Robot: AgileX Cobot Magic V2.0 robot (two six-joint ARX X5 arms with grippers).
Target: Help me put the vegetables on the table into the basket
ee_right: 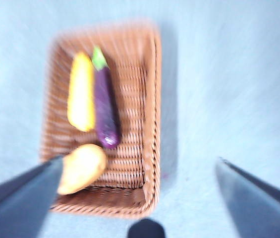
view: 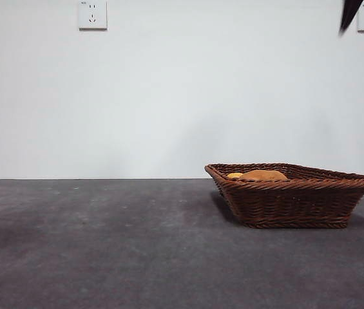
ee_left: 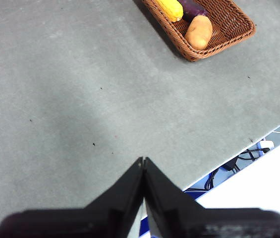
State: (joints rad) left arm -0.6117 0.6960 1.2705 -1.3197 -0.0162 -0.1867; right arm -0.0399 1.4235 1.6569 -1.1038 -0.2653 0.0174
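The potato (ee_right: 82, 167), eggplant (ee_right: 104, 113) and yellow vegetable (ee_right: 81, 92) all lie inside the basket (ee_right: 147, 119). The right claw (ee_right: 137, 186) hovers above, wide open and empty; the left claw (ee_left: 143, 163) is closed, empty. A careless descent could knock the basket along the surface (view: 104, 244).

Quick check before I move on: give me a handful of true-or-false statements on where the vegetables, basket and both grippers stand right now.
1. All three vegetables lie inside the basket. True: the potato, the eggplant and the yellow vegetable are all in it.
2. The eggplant lies on the table beside the basket. False: it lies in the basket, alongside the yellow vegetable.
3. The left gripper has its jaws shut and holds nothing. True.
4. The right gripper is clamped on the potato. False: its jaws are wide open above the basket and hold nothing.
5. The basket is tipped on its side. False: it sits flat on the table.
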